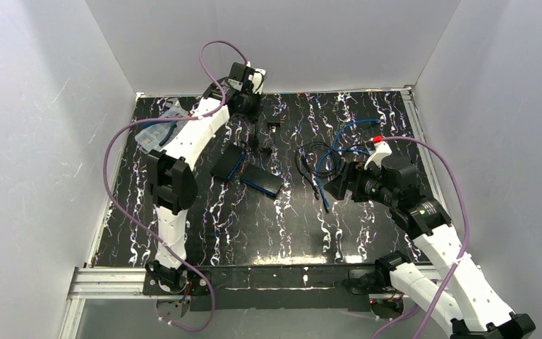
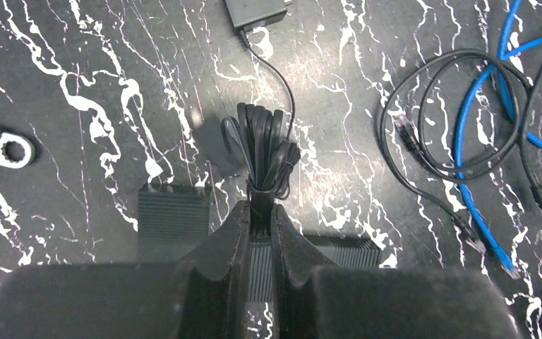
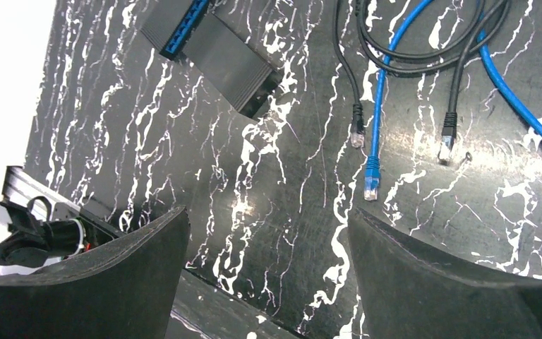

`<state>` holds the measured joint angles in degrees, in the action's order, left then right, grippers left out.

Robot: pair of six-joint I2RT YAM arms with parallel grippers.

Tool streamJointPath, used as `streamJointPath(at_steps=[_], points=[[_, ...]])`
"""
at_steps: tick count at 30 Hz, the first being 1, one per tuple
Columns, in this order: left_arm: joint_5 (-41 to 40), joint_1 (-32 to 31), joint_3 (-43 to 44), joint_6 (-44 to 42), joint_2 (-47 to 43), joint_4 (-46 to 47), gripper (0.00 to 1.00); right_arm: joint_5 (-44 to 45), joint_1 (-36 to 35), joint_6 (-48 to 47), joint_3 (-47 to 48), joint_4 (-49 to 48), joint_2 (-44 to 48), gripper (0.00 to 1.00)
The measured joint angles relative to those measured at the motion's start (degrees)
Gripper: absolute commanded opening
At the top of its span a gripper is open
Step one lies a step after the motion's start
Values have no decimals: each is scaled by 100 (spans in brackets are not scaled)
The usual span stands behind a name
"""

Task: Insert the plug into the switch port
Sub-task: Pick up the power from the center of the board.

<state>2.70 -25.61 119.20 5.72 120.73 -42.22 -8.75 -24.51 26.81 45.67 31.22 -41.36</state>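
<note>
No legible text, labels, brands or numbers anywhere.

The table is gleaming glossy black, veined white like polished stone. The switch is looking like matt dark plastic. Right of the switch, the blue cable is shining smooth, while the cord bundle is looking dull and rubbery.
</note>
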Motion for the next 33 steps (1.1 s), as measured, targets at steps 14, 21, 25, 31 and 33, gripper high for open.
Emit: streamJointPath(at_steps=[14, 21, 25, 31, 33], points=[[129, -2, -815, -227, -1182, -68, 0, -66, 0, -7, 271, 50, -33, 88], [249, -11, -1167, -321, -1886, -90, 0, -68, 0, -48, 422, 168, -26, 88], [275, -31, -1281, -363, -2238, -127, 0, -68, 0, -96, 514, 199, -26, 88], [348, -42, -1307, -374, -2647, -251, 0, -94, 0, -140, 555, 212, -26, 88], [439, -44, -1368, -358, -2789, -295, 0, -109, 0, -149, 555, 212, -31, 88]])
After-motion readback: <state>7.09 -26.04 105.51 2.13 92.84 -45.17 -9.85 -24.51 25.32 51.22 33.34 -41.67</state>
